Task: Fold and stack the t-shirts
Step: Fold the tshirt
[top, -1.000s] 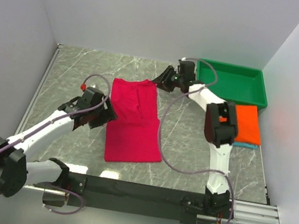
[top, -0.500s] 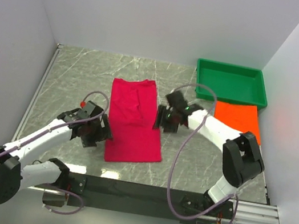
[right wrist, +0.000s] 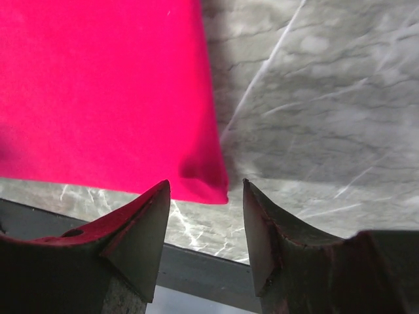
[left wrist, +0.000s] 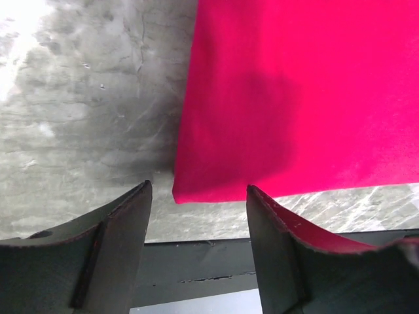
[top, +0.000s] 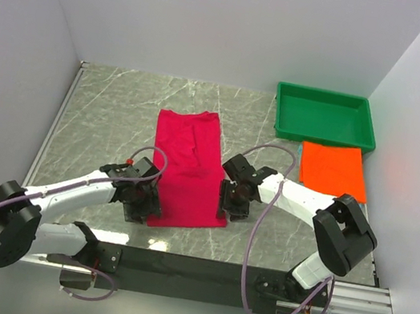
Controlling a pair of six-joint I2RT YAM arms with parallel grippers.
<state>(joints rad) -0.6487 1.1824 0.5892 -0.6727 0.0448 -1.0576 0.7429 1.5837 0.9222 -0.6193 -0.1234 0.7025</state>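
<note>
Straddling the near corners of the crimson shirt (top: 187, 173), which stretched lengthwise away from them, the left gripper (left wrist: 200, 188) and right gripper (right wrist: 206, 184) stood spread and empty.

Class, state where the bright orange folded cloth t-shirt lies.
Top view: the bright orange t-shirt lies flat on the right side, directly on the near side of the green plastic tray.

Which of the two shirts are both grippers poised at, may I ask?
The crimson-pink shirt, mid-table: left gripper and right gripper sit at its near corners. The orange shirt lies apart, beside the green tray.
</note>
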